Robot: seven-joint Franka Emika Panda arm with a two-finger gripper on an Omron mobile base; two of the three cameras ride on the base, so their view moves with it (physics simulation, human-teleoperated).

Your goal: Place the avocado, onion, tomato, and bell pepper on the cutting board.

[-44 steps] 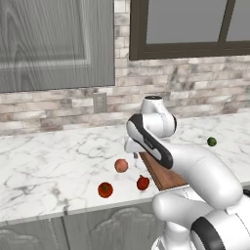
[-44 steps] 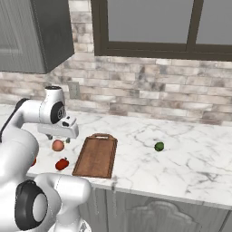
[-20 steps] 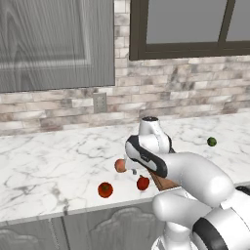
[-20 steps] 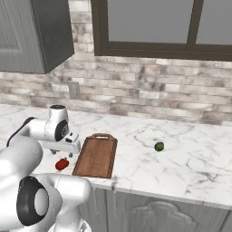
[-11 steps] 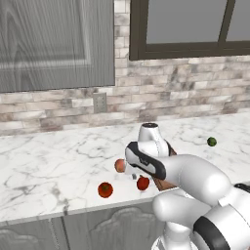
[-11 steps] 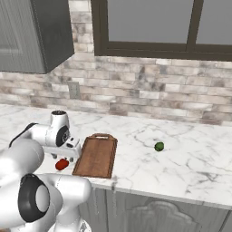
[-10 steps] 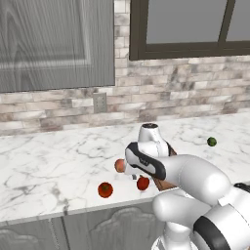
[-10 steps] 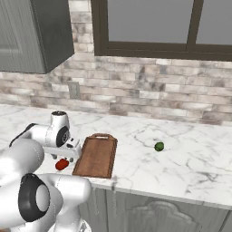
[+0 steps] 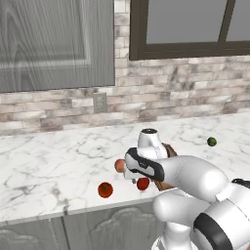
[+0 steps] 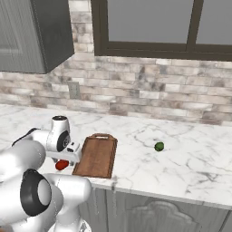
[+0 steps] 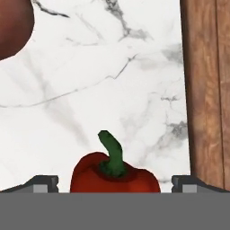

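Observation:
The bell pepper (image 11: pixel 115 177), deep red with a green stem, lies on the marble between my two fingertips (image 11: pixel 43 183). My gripper (image 11: pixel 114 184) is open and low around it, just left of the cutting board (image 11: pixel 206 90). From the left base view the gripper (image 9: pixel 135 178) hangs beside the bell pepper (image 9: pixel 143 183), with the onion (image 9: pixel 119 165) behind it and the tomato (image 9: pixel 105 189) further left. The avocado (image 9: pixel 212 141) sits far right on the counter. The right base view has the bell pepper (image 10: pixel 62 165) left of the bare cutting board (image 10: pixel 96 155), with the avocado (image 10: pixel 159 146) to the right.
The onion's shaded edge (image 11: pixel 13 22) fills the hand view's top left corner. The counter's front edge (image 9: pixel 73 210) runs close to the tomato and pepper. A brick wall (image 9: pixel 146 97) with an outlet and a window backs the counter.
The hand has come down from above the counter to just over the bell pepper, jaws still wide. The vegetables and the board have not moved.

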